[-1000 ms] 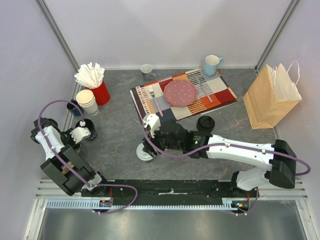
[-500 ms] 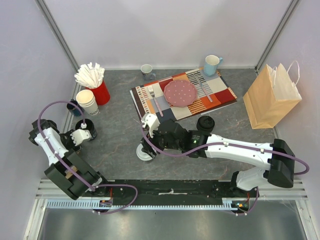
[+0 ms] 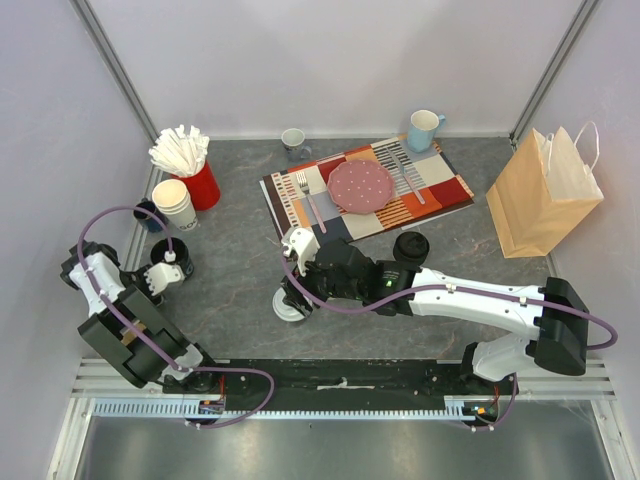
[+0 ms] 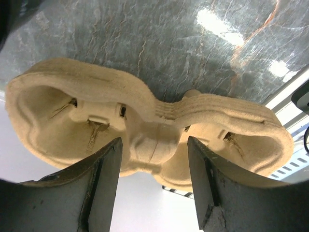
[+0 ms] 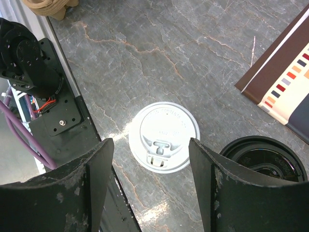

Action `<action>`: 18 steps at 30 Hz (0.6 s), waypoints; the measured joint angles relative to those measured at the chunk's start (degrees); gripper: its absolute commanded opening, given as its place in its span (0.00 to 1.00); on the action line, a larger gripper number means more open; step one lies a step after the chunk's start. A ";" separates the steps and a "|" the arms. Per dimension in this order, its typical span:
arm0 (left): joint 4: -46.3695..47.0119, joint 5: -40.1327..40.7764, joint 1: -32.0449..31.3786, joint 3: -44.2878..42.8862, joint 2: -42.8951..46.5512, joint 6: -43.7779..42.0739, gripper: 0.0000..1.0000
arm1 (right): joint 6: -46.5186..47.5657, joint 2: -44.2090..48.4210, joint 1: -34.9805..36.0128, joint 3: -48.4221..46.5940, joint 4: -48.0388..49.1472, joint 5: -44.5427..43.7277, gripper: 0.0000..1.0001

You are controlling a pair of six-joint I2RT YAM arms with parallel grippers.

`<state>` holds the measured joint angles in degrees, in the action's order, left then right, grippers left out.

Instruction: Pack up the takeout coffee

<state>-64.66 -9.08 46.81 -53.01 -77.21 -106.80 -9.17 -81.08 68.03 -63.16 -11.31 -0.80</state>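
A white lid [image 3: 289,308] lies at the table's near middle. My right gripper [image 3: 292,290] hovers right above it, open; in the right wrist view the lid [image 5: 164,137] lies between the spread fingers [image 5: 150,143], not touched. A black lid [image 3: 411,245] lies beside my right arm, and it shows in the right wrist view [image 5: 263,157]. My left gripper [image 3: 170,262] is open at the table's left edge, its fingers [image 4: 154,145] on either side of the middle of a tan pulp cup carrier [image 4: 145,121]. The carrier is hidden in the top view.
A brown paper bag [image 3: 545,195] stands at the right. A placemat with a pink plate [image 3: 362,186] and forks lies at the back. A red cup of stirrers [image 3: 190,170], stacked spare cups [image 3: 175,205], a dark mug [image 3: 150,214], a grey mug [image 3: 293,140] and a blue mug [image 3: 423,128] stand around.
My left gripper has shifted slightly toward the near edge and its arm has swung a little. My right gripper has stayed over the white lid.
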 measured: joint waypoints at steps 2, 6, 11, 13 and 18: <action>0.61 0.00 0.00 0.98 0.00 -0.13 0.62 | 0.00 -0.11 0.00 0.00 0.00 0.02 0.71; 1.57 0.22 0.00 2.54 0.00 -0.42 0.58 | 0.00 -0.42 0.00 0.00 -0.02 0.09 0.72; 2.21 1.20 0.00 2.51 0.00 -0.59 0.45 | 0.00 -0.44 0.00 0.00 -0.02 0.15 0.71; 2.08 1.29 0.00 2.51 0.13 -0.63 0.43 | 0.00 -0.44 0.00 0.00 0.00 0.15 0.71; 1.44 1.29 0.00 2.51 2.40 -1.33 0.43 | 0.00 -0.44 0.00 0.00 0.00 0.13 0.71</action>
<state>-63.22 -7.79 46.81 -50.50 -74.81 -108.14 -9.17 -81.52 68.03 -63.16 -11.31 -0.67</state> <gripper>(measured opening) 0.484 0.712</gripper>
